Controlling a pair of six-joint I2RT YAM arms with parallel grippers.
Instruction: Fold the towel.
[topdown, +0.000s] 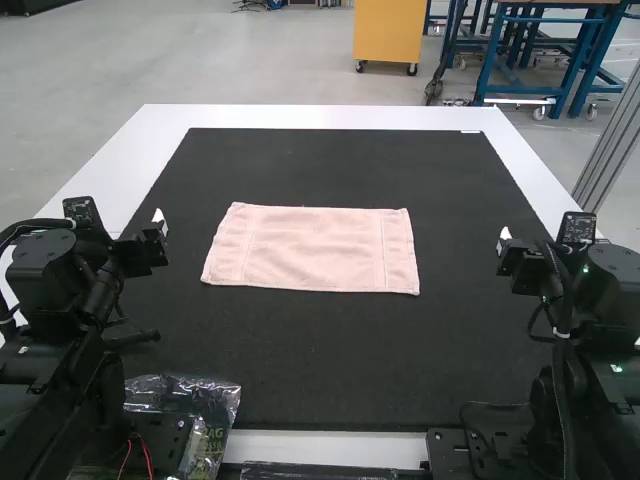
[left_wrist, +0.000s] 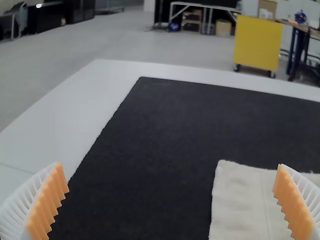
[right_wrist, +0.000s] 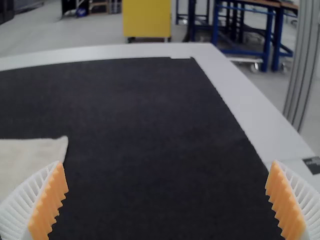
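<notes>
Black mat (topdown: 320, 370) on white counter (topdown: 320, 117); pink towel (topdown: 310, 248) lies flat between left end effector (left_wrist: 170, 165) and right end effector (right_wrist: 167, 162), both spread wide, its long axis running from one toward the other, left nearer.

In the high view, you have one pale pink towel (topdown: 315, 248), spread flat on the black mat (topdown: 320, 375). Note its roughly rectangular outline, long sides running left to right. You will find a straight seam line set in from each short end, parallel to it. The surface lies smooth, with faint ripples; the corners lie flat.
</notes>
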